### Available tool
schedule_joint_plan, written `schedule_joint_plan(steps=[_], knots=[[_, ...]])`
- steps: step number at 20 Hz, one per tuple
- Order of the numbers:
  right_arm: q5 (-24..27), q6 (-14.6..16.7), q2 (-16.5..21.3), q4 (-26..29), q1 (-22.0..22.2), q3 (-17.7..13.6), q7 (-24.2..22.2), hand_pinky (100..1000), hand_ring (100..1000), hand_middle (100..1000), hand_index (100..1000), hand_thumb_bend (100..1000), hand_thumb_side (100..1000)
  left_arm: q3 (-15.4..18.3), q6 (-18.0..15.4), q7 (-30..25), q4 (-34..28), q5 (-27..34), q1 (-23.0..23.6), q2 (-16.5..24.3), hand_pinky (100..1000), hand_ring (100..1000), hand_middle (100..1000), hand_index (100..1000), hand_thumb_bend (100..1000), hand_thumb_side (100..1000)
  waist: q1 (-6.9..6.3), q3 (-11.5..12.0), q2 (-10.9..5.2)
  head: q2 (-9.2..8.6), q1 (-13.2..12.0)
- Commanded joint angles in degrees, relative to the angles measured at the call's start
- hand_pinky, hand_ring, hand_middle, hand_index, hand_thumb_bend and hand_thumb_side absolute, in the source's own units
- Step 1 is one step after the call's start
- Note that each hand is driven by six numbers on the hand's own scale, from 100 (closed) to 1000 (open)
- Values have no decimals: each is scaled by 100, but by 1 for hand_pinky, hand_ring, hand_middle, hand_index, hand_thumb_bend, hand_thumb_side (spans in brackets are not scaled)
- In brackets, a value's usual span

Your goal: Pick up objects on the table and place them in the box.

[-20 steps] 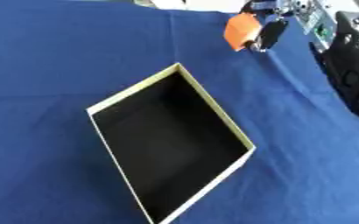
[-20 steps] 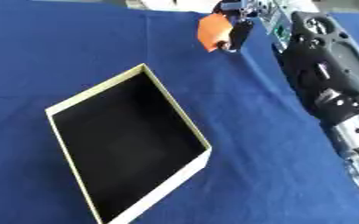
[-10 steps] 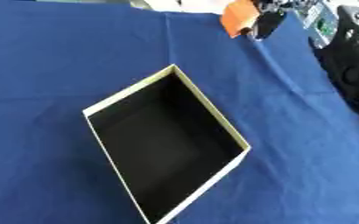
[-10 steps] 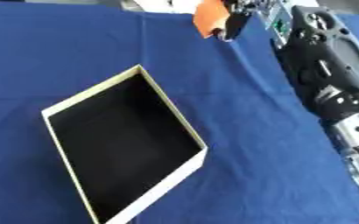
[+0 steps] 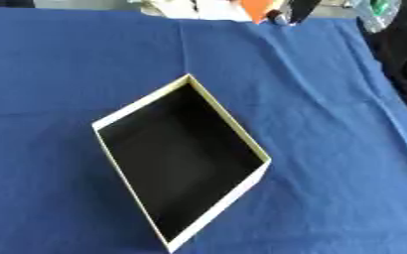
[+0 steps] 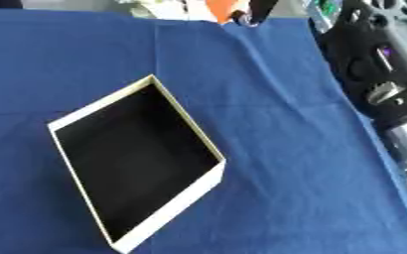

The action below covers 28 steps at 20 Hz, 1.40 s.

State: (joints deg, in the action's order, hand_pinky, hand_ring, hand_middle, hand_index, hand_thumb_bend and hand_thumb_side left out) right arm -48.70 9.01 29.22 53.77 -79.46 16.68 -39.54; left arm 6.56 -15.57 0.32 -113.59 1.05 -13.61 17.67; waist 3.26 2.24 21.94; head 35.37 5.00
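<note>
An open box (image 6: 186, 130) with a cream rim and black inside lies askew in the middle of the blue cloth, and nothing shows inside it. At the top edge an orange object (image 6: 224, 7) is held up off the cloth, mostly cut off by the picture's edge. My right hand (image 6: 261, 9) is shut on it, with only dark fingers showing beside the orange. The black and silver right arm (image 6: 372, 64) runs down the right side. The held object is well beyond the box's far corner. My left hand shows in neither view.
The blue cloth (image 5: 77, 59) covers the whole table and is wrinkled near the far right. Some white things (image 5: 179, 7) lie past the cloth's far edge. My right arm fills the right margin.
My right hand has lifted the orange object up and away, from over the far cloth to the top edge of the view. The box has stayed put.
</note>
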Motion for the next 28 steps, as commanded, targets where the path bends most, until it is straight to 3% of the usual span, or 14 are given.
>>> schedule_joint_plan(steps=[1, 5, 9, 16, 21, 28], knots=[[311, 160, 176, 520, -19, 221, -196, 716, 698, 286, 386, 100, 100, 19, 35, -1, -100, 86, -49, 96, 340, 476, 504, 664, 100, 726, -40, -37, -218, 133, -62], [661, 276, 200, 1087, 195, 651, -353, 704, 695, 296, 395, 100, 100, 16, 49, 0, -100, 163, -75, 110, 344, 479, 506, 664, 100, 725, -66, -124, -361, 279, -113], [1010, 157, 272, 1654, 437, 1051, -429, 695, 691, 305, 401, 100, 100, 5, 25, 9, -100, 225, -118, 150, 347, 481, 507, 665, 100, 723, -90, -173, -472, 376, -120], [1666, -468, 519, 2720, 767, 1610, -641, 682, 692, 321, 409, 100, 100, -14, -8, 2, -100, 254, -133, 167, 348, 482, 508, 665, 100, 722, -118, -166, -515, 423, -91], [2121, -923, 755, 3377, 951, 1683, -694, 675, 689, 320, 410, 100, 100, -41, 10, -39, -100, 265, -141, 135, 347, 481, 508, 665, 100, 724, -115, -133, -492, 383, -64], [2392, -1575, 632, 3870, 1037, 1863, -821, 665, 684, 317, 410, 100, 100, -76, 55, -102, -100, 287, -137, 86, 346, 480, 507, 664, 100, 724, -99, -81, -462, 368, -42]])
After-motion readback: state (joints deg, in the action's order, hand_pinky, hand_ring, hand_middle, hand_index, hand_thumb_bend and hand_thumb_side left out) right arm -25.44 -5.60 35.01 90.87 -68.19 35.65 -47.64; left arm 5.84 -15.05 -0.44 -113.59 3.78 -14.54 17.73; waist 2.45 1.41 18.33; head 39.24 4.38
